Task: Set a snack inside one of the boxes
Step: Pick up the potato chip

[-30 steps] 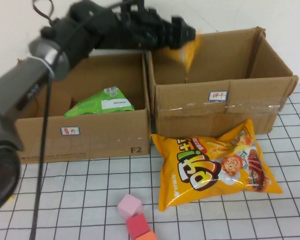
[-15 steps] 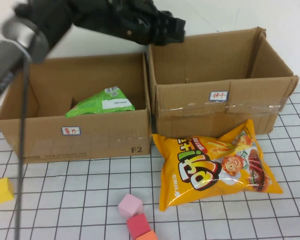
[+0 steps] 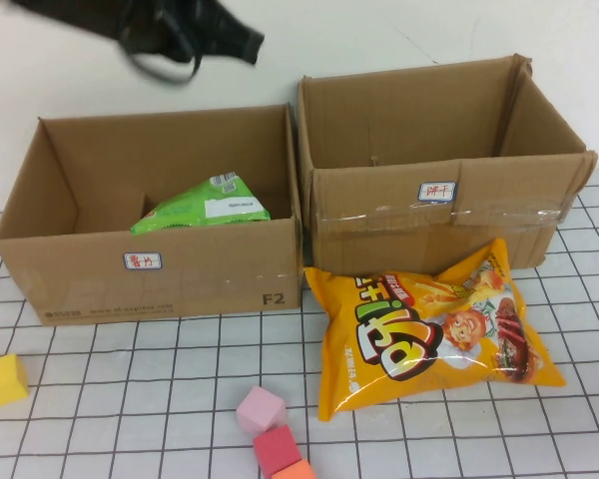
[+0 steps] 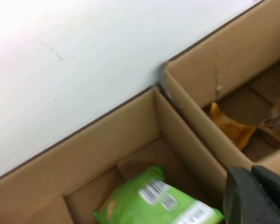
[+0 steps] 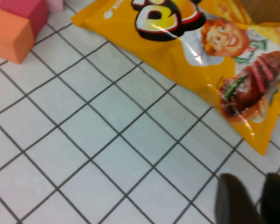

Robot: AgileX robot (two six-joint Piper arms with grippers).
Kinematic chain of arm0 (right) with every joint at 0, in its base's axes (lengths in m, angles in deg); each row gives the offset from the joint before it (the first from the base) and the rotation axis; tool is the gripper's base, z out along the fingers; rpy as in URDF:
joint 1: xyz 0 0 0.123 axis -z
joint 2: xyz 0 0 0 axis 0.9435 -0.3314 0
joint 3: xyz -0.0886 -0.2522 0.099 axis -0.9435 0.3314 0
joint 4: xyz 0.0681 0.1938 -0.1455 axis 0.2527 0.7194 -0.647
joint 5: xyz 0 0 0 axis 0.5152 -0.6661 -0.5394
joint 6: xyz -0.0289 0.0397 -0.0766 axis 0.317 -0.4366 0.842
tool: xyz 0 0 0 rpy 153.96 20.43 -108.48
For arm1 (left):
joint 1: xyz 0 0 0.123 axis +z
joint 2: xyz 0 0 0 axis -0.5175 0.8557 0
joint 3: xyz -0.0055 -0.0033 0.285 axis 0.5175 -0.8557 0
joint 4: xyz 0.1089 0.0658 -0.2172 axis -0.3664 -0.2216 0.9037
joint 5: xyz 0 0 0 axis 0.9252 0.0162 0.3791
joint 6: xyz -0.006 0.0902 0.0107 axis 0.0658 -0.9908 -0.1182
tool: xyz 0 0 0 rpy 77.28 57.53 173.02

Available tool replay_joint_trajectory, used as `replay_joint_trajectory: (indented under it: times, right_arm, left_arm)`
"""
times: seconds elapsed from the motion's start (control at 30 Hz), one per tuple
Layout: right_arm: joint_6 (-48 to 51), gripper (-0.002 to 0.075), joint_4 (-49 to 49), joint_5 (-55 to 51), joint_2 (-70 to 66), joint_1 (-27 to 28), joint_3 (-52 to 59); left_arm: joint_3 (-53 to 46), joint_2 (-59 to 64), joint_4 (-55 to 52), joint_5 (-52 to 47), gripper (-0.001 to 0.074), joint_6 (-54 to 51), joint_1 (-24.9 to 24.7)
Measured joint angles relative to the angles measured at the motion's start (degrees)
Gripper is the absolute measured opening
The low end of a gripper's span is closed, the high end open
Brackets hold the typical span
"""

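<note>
- The left gripper (image 3: 242, 42) sits high at the far left, above the back wall of the left box (image 3: 160, 269); it is blurred and partly cut off by the top edge, so I cannot tell how its fingers stand
- Nothing hangs from it that I can make out, which suggests it carries no snack at this moment
- The right box (image 3: 449, 215) stands just beside the left box, their side walls touching; in the left wrist view a small orange snack packet (image 4: 231, 128) lies on its floor, with another wrapper half cut off at the edge beside it
- From the high view that packet is hidden behind the right box's near wall, so the box looks empty there
- A green snack bag (image 3: 205, 205) leans inside the left box, tilted near its front right corner, barcode side up
- The large yellow chip bag (image 3: 429, 329) lies flat on the gridded table (image 3: 160, 379) just in front of the right box, outside both boxes
- The right gripper (image 5: 249, 198) is not in the high view; its own camera shows only two dark finger stubs low over the tiles near the chip bag's corner, holding nothing, their bases cut off, so its spread is unclear
- Foam cubes lie near: a yellow cube (image 3: 5, 379) at the left, a pink cube (image 3: 261, 410) and red cube (image 3: 278, 449) at the near edge, an orange one cut off below
</note>
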Motion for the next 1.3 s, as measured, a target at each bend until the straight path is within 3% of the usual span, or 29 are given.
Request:
replay_joint_trajectory:
  times: [0.2,0.37,0.7,0.93,1.3]
  right_arm:
    - [8.7,0.0384,6.6,-1.1,-8.3,0.0,-0.5]
    - [14.7,0.0471,9.8,-3.3,-16.4,0.0,-3.4]
    - [19.8,0.0486,9.2,-0.4,-35.5,0.0,-14.9]
    - [20.9,0.0479,1.2,10.7,-41.0,0.0,-21.8]
    - [20.2,0.0367,0.1,14.2,-42.4,0.0,-23.7]
  left_arm:
    - [-25.7,-16.3,-1.2,11.9,0.0,4.3,-5.4]
    - [-43.7,-27.5,-2.5,19.8,-0.0001,5.5,-6.8]
    - [-59.1,-42.8,-8.8,20.5,-0.0001,12.1,-6.9]
    - [-64.1,-45.7,-9.1,19.9,-0.0001,12.7,-6.9]
    - [-64.5,-46.2,-9.3,16.9,-0.0001,12.8,-6.9]
